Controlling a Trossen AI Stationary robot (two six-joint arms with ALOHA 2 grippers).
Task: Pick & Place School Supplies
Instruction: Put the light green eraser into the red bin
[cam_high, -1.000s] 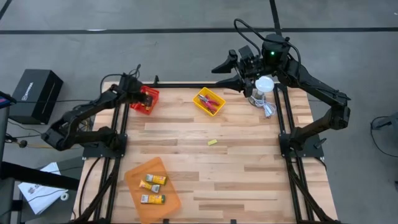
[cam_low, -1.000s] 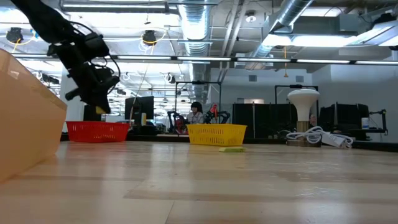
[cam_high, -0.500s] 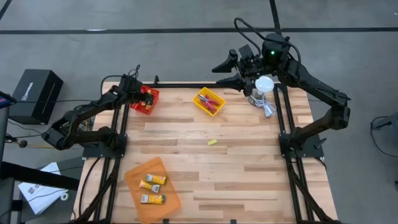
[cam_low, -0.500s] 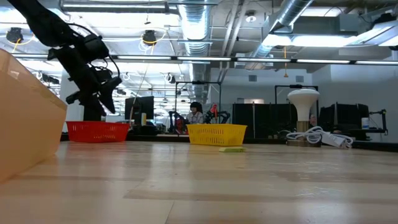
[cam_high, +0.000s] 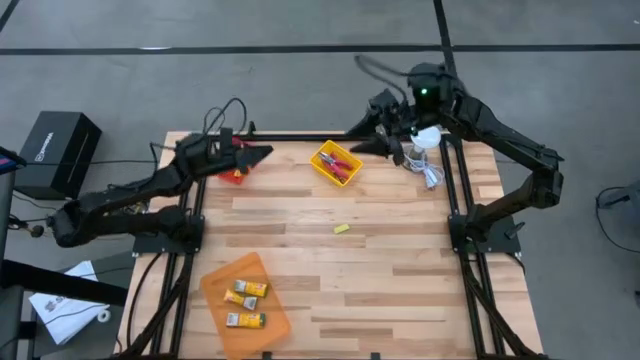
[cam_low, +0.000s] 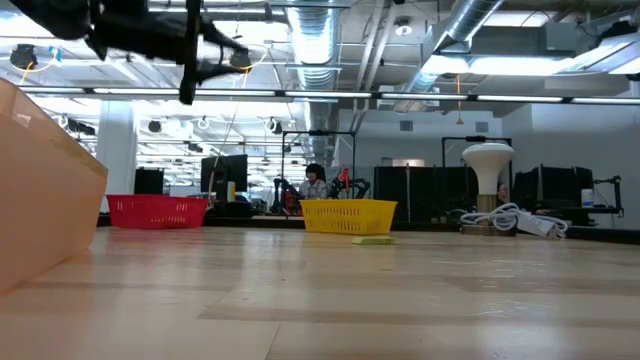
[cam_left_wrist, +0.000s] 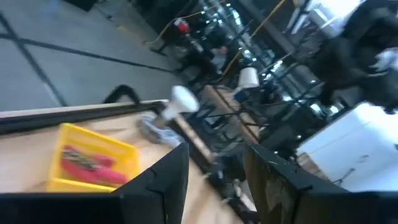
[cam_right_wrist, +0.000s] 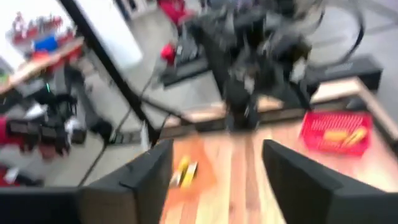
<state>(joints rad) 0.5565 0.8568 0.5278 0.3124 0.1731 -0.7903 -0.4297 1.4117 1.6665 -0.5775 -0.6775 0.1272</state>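
My left gripper (cam_high: 262, 153) stands open and holds nothing. It points level toward the table's right, just right of and above the red tray (cam_high: 233, 172) at the far left. In the right wrist view that tray (cam_right_wrist: 336, 132) holds yellow supplies (cam_right_wrist: 343, 134). The yellow tray (cam_high: 336, 163) at the far middle holds red-handled tools (cam_left_wrist: 84, 163). One small yellow piece (cam_high: 342, 229) lies flat on the bare table. Three yellow-and-white packs (cam_high: 246, 290) lie in the orange tray (cam_high: 270, 318) at the near left. My right gripper (cam_high: 362, 138) is open above the far edge, right of the yellow tray.
A white lamp-like object (cam_high: 425, 137) with a coiled cable (cam_high: 431, 175) stands at the far right corner. The arms' dark frames run along the table's left and right edges. Bare wood lies between the trays in the middle and at the near right.
My left gripper has opened above the red tray. It has then risen and swung from pointing down to level, toward the table's right. My right gripper has turned and dipped a little at the far edge.
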